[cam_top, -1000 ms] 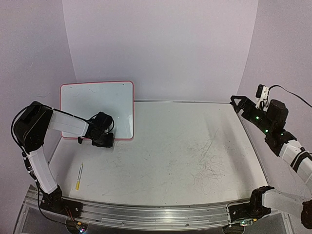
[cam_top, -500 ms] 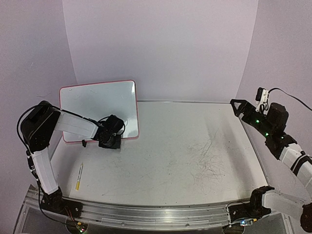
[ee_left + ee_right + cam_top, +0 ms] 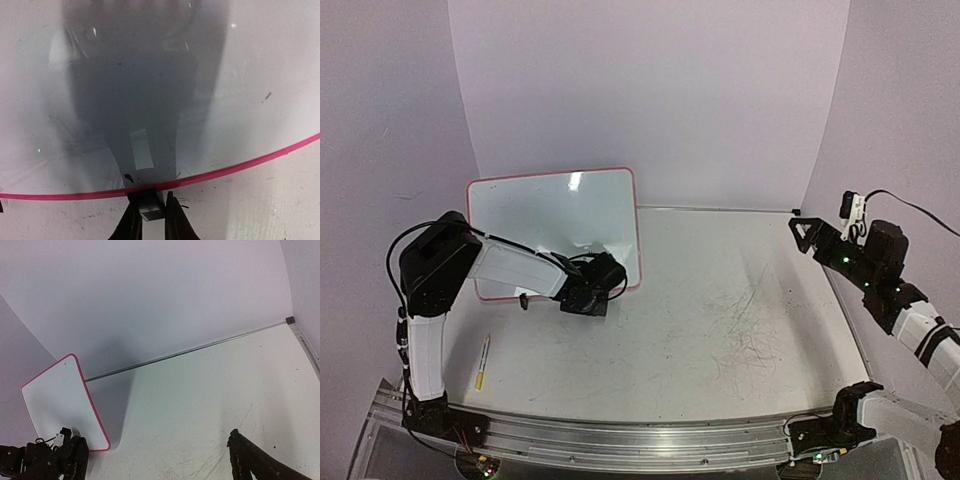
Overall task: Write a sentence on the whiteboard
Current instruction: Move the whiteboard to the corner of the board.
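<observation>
While the left arm reaches across the table (image 3: 720, 300), its gripper (image 3: 603, 290) sits at the bottom rim of the whiteboard (image 3: 550, 225), which stands propped and leaning back at about ten o'clock on the tabletop, near the rear wall. From the wrist camera the two fingers (image 3: 131, 226) are drawn close together, pinching the pink lower rim at a small grey piece just under it. The board's face shows only glare and the arm's dark reflection. Over at three o'clock the right gripper (image 3: 802, 228) hangs above the table edge, well apart from the board, its fingers (image 3: 75, 457) spread wide on nothing. A yellow marker (image 3: 482, 362) lies flat at eight o'clock.
</observation>
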